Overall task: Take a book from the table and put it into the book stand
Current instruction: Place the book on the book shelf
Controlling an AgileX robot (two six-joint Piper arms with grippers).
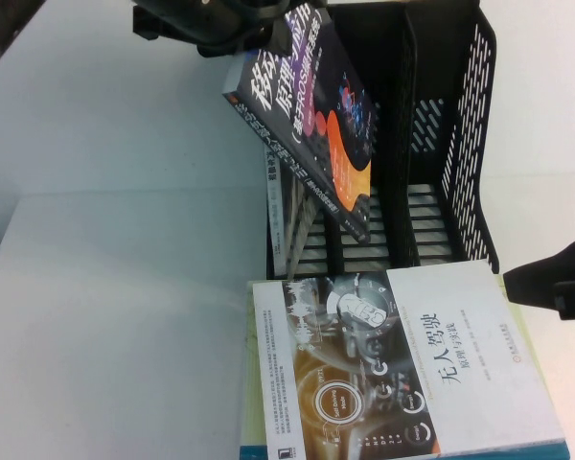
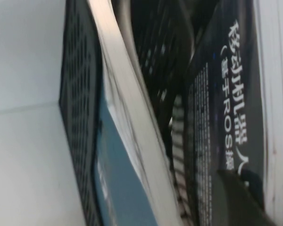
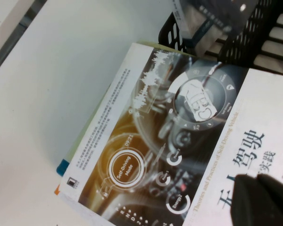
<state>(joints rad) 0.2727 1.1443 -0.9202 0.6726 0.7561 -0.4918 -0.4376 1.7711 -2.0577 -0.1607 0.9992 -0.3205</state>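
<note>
Left gripper (image 1: 232, 36), fingers grasping the top edge of the black book (image 1: 311, 115), holds it tilted above the book stand (image 1: 431, 144), lower corner inside the middle compartment. A teal book (image 2: 118, 179) leans in the left compartment. Right gripper (image 1: 556, 283), fingers closed, hovers beside the white book (image 1: 402, 364) lying on the table (image 1: 115, 316).

book (image 1: 311, 115): black cover, white Chinese title, orange/purple shapes; tilted, lower end inside stand's left compartments, top held by left pincer (image 1: 232, 38)
book stand (image 1: 460, 144): black, perforated, three compartments, upright, far centre-right
surface (image 1: 115, 316): plain white
right pincer (image 1: 556, 283): right edge
</note>
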